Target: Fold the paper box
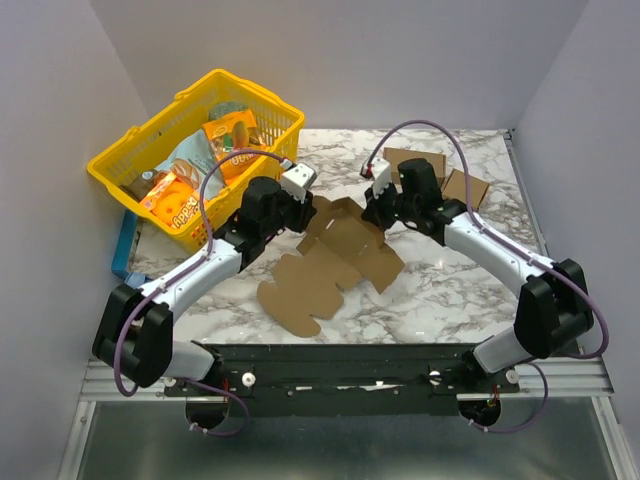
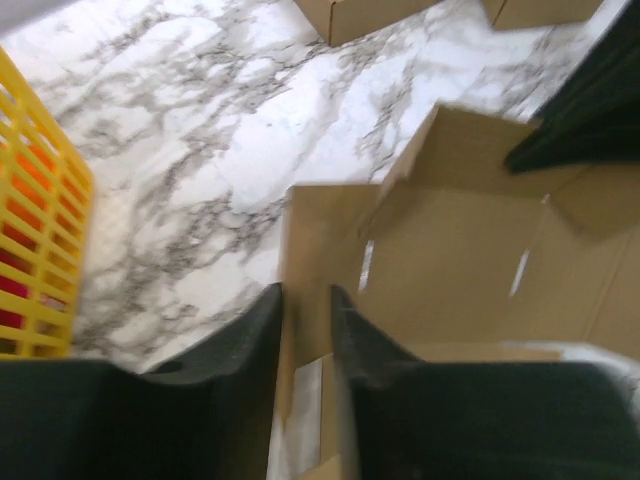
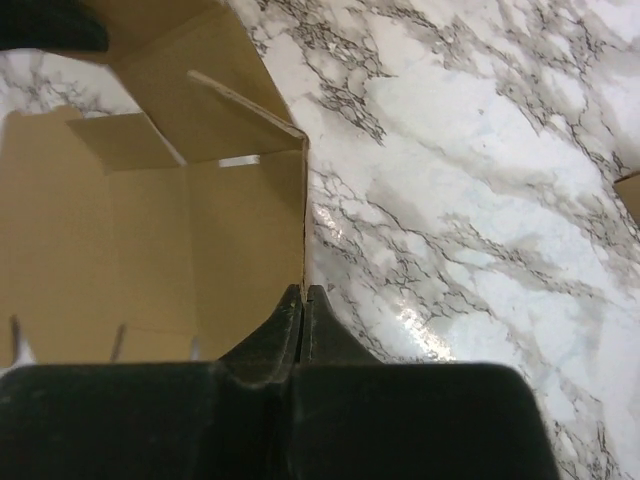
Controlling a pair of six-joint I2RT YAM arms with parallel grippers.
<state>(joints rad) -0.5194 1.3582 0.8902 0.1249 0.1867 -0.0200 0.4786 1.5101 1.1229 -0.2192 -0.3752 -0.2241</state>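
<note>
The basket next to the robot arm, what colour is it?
The basket is bright yellow, seen best in the top external view.

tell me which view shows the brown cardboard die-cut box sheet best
Top external: the whole brown cardboard die-cut box sheet shows, tabs included. Both wrist views catch only close-up parts of it: raised flaps and panels.

The right gripper (image 3: 303, 296), jaws pressed together, pinches the upright side wall of the paper box (image 3: 150, 240), its brown panels partly raised on the marble table (image 3: 480, 200).
</note>
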